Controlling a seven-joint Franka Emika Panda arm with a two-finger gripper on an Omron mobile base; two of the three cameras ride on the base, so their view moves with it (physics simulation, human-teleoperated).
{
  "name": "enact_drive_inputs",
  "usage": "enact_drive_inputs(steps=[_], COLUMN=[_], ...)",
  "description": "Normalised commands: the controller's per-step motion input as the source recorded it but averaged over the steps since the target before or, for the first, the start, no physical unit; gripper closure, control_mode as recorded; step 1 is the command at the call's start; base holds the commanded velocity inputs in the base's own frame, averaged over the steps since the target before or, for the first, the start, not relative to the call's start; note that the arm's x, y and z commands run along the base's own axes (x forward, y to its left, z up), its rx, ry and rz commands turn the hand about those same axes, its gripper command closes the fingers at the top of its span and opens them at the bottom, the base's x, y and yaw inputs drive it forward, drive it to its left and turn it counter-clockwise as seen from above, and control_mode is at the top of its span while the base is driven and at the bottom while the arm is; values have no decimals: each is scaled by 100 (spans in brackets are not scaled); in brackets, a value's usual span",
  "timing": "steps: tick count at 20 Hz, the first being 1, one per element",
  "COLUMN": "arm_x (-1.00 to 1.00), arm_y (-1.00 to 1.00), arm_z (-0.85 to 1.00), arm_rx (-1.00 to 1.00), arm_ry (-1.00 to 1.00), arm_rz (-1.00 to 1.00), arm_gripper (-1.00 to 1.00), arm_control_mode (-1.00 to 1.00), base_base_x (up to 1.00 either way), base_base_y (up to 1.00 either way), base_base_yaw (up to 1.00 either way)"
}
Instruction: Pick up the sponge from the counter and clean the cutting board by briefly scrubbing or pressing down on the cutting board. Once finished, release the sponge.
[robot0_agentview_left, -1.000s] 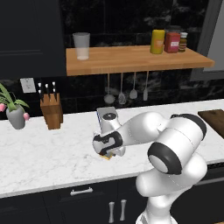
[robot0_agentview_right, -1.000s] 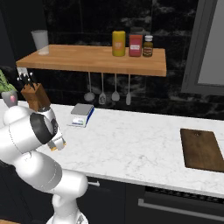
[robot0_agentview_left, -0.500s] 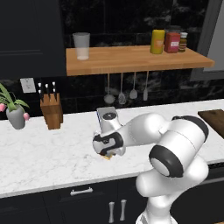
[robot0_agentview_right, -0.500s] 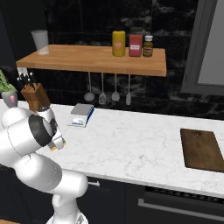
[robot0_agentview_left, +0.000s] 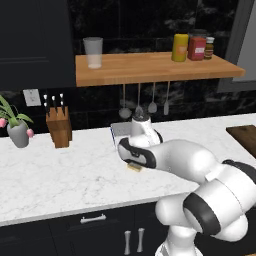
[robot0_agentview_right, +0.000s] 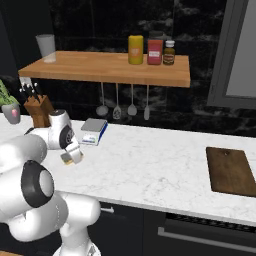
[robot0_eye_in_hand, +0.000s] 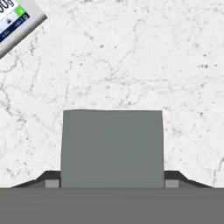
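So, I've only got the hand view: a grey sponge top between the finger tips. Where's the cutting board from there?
Observer: The cutting board lies at the far right end of the counter, well away from the sponge.
Operator: And the box in my corner?
Observer: It's a grey-and-white box with a blue edge, by the wall under the hanging utensils.
Operator: Is the sponge lifted?
Observer: Can't tell; its yellow body shows just under the gripper, low over the counter.

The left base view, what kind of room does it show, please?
Most likely a home kitchen, rendered. A white marble counter runs above dark cabinets, a knife block stands on it, and ladles and spoons hang under a wooden wall shelf holding jars.
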Motion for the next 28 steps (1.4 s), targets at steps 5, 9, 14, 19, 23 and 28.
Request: enact_drive_inputs(steps=[5,9,14,19,23,28], arm_x=[-49,-41,-17,6,0,-8], arm_y=[-99,-91,-74,-32,-1,15], arm_z=[45,39,30,51,63,56], arm_rx=[0,0,0,0,-7,-12], arm_ry=[3,6,4,8,18,16], arm_rz=[8,10,14,21,17,11], arm_gripper=[100,100,100,100,100,100], arm_control_mode=[-100,-100,-100,-100,-100,-100], base_base_x=[0,0,0,0,0,0], base_base_y=[0,0,0,0,0,0], base_base_yaw=[0,0,0,0,0,0])
